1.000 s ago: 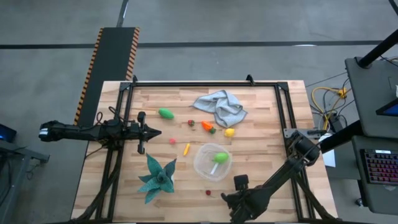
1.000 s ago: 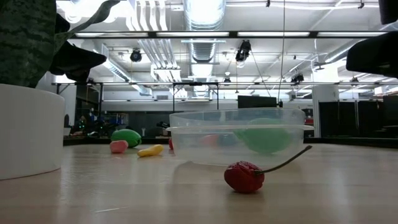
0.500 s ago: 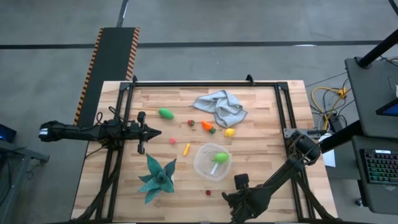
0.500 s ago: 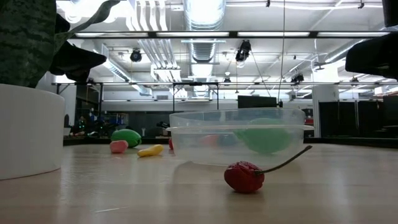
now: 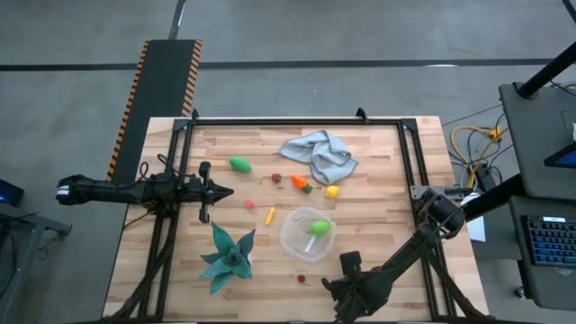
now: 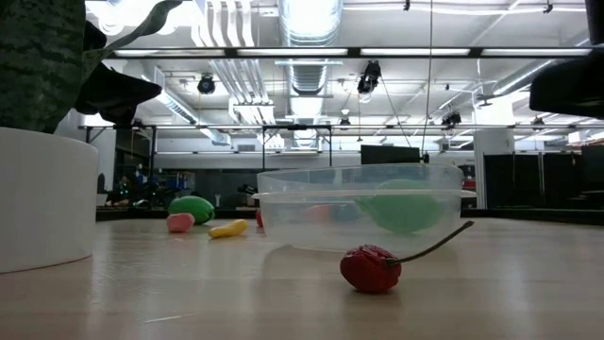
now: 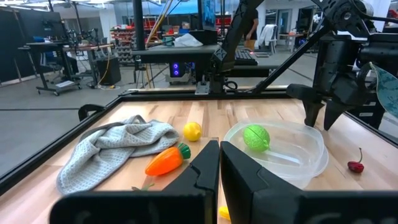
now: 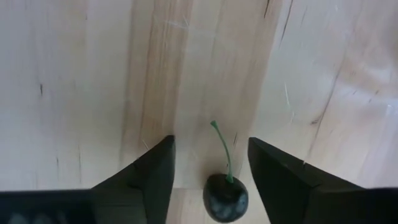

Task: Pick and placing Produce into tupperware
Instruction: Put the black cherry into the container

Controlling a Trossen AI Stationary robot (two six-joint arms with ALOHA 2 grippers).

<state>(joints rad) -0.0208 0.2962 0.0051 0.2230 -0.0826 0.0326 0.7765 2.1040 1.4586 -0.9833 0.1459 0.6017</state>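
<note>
Directly below the right gripper [image 8: 208, 165], between its two dark fingers [image 8: 155, 168], lies a small cherry [image 8: 225, 196] with its thin green stem pointing away from the wrist. The fingers stand apart on either side of the fruit, not touching it, and nothing is held. Compared with a second ago the gap between them has narrowed, while the arm itself has hardly shifted in the high view; I judge this as the start of a closing move on the cherry, so the pick is in hand but not yet made.

Just beyond the gripper, farther from the table's near edge, sits the tupperware [image 5: 307, 234], a clear round container with one green piece [image 5: 319, 227] already inside. From the low view another, red cherry [image 6: 370, 268] rests on the wood just in front of the container's wall, close but apart from it.

Further out from the gripper, still on the table, are the remaining produce: a green piece [image 5: 239, 164], an orange carrot [image 5: 300, 182], a yellow lemon [image 5: 332, 191], a small yellow-orange piece [image 5: 269, 215] and a pink one [image 5: 249, 204].

The left gripper [image 7: 219, 163] waits at the table's left side with its fingers pressed together, empty.
</note>
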